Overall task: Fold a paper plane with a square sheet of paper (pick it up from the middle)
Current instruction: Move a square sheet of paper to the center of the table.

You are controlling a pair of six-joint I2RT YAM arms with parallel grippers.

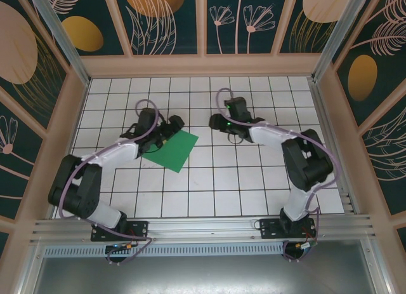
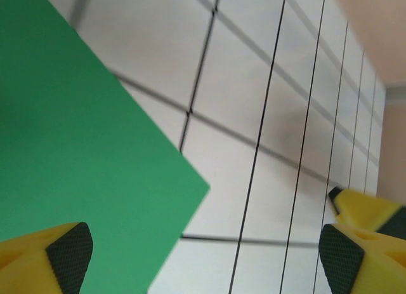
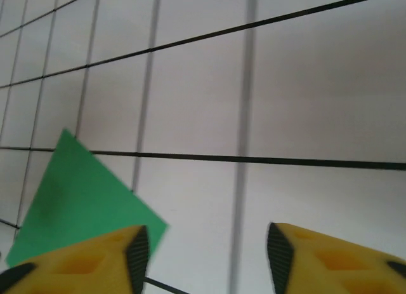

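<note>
The square sheet of paper lies flat on the white grid table, left of centre, turned like a diamond. It is bright green and uncreased. My left gripper hovers over its far left edge. In the left wrist view this gripper is wide open, with the paper under its left finger and bare tile between the pads. My right gripper sits just right of the sheet's far corner. Its jaws stand apart over bare tile, and the paper's corner shows at the left.
A wooden frame walls in the table at the back and on both sides, with patterned panels above it. An aluminium rail carrying both arm bases runs along the near edge. Bare tiles stretch in front of the sheet and to the right.
</note>
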